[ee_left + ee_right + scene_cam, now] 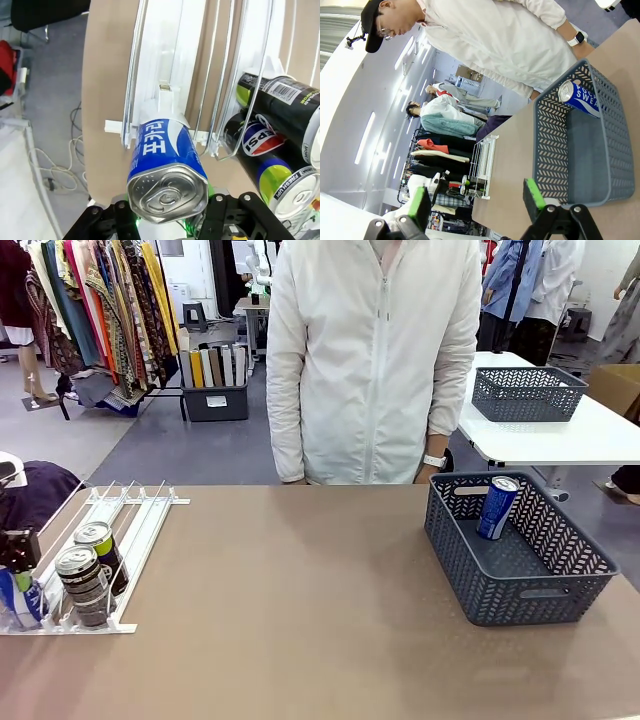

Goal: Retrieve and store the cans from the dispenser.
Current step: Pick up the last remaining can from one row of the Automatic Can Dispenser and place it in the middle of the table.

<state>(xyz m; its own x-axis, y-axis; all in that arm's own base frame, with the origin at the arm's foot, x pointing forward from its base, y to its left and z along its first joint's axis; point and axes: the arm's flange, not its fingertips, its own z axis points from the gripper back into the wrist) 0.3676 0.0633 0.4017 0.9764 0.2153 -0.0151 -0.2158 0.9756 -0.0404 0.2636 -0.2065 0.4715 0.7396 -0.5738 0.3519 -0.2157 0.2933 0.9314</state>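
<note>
Fingers point(220, 210) of the left gripper point(170, 212) are closing on a blue can point(167, 160) at the dispenser's point(165, 75) stopper end; two dark cans point(270, 145) are held in the lane beside. The right gripper's point(476, 197) fingers are spread, empty.

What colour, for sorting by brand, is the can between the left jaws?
The can is blue with white markings and a silver top; left wrist view.

Garment showroom or lab: hanging clothes point(100, 310) behind worktables point(560, 440).
</note>
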